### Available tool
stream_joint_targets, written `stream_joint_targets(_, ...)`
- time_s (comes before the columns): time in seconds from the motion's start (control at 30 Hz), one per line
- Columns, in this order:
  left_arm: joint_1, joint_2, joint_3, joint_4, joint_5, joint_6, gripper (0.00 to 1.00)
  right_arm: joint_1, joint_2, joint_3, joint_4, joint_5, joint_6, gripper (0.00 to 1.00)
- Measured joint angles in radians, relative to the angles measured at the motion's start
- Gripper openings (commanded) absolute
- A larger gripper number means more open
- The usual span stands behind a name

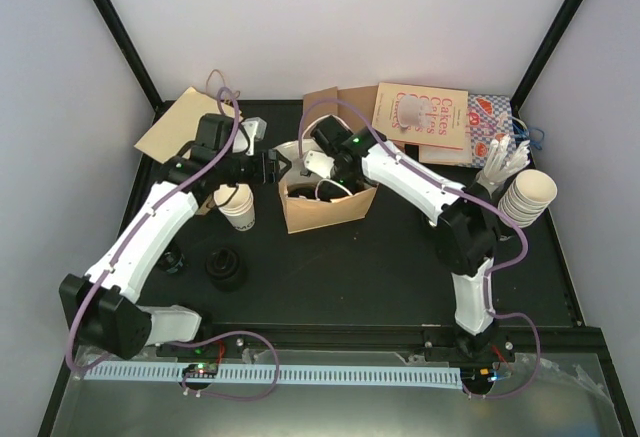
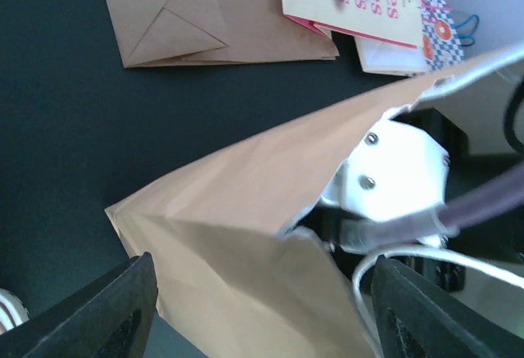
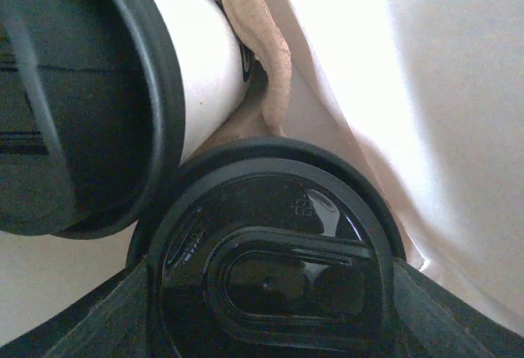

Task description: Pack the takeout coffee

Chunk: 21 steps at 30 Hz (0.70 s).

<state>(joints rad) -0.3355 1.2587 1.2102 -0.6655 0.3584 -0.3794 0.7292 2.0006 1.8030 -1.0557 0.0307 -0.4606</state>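
A tan paper bag (image 1: 322,212) stands open mid-table. My right gripper (image 3: 270,292) reaches down inside it, shut on the takeout coffee (image 3: 270,251), with a finger pressed on each side of its round black lid. A second lidded white cup (image 3: 209,63) lies beside it in the bag. In the top view that cup's black lid shows left of the right gripper. My left gripper (image 1: 272,169) is at the bag's left rim. In the left wrist view its fingers (image 2: 106,317) stand wide apart, open, with the bag's paper wall (image 2: 246,235) between them.
A stack of lidless white cups (image 1: 238,207) stands left of the bag, with black lids (image 1: 224,267) nearer the front. A stack of white cups (image 1: 525,197) lies at the right. Flat paper bags (image 1: 180,122) and a cake booklet (image 1: 425,115) lie at the back.
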Motion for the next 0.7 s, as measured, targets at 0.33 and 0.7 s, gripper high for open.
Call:
stream_joint_targets(0.33,0.000,0.105,0.088,-0.047,-0.061,0.006,0.54,0.003,-0.023,-0.027,0.019,0.019,0.014,0.61)
stream_joint_targets(0.7,0.000,0.129,0.117,-0.088,-0.067,0.011,0.49,-0.012,-0.009,0.040,-0.088,0.076,0.015,1.00)
